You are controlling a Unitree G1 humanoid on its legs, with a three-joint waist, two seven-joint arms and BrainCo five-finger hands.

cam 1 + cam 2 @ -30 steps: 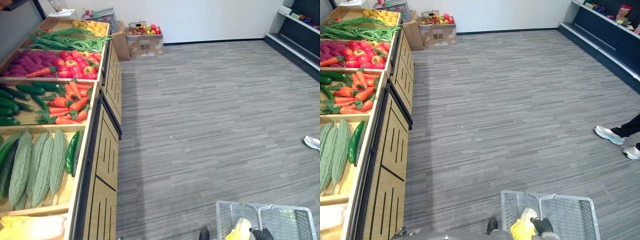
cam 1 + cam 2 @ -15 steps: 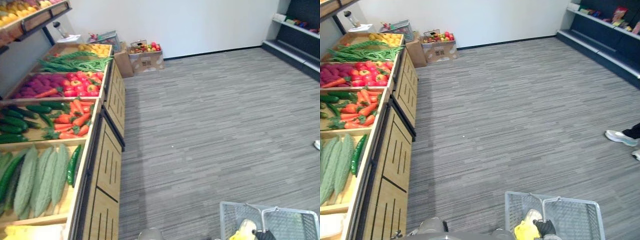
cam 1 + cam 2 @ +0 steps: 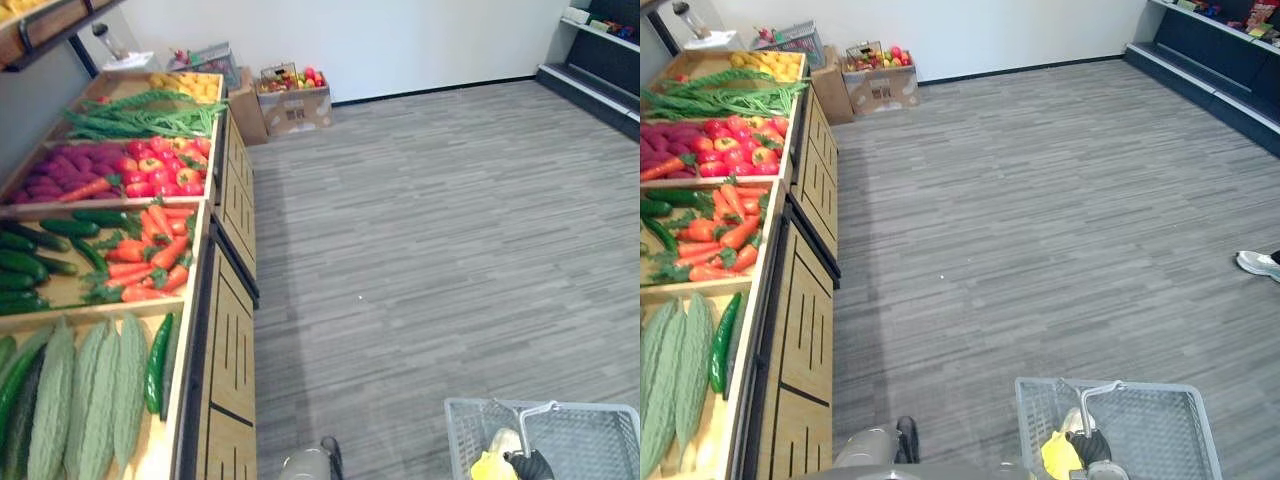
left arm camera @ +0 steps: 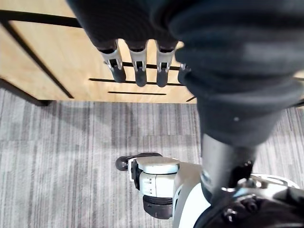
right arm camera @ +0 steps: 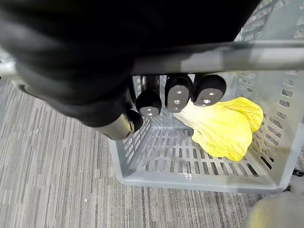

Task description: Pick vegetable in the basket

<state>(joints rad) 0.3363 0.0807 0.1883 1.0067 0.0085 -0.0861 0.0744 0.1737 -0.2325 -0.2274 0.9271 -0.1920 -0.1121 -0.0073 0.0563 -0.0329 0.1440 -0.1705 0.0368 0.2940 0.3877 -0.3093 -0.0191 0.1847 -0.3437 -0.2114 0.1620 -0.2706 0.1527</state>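
While the grey basket [image 3: 1150,425] is carried by its handle [image 5: 266,50], that bar is clasped by the curled fingers of the right robot hand [image 5: 178,95]. Inside the basket a yellow leafy vegetable [image 5: 223,128], possibly a cabbage, is seen lying. Left of the basket, the left robot hand [image 4: 137,61] is held loosely spread before the wooden produce stand [image 3: 225,330].

basket [image 3: 1038,415] cut by bottom edge, yellow vegetable [image 5: 223,128] partly behind right hand [image 5: 178,97], shoe [image 3: 1258,264] cropped
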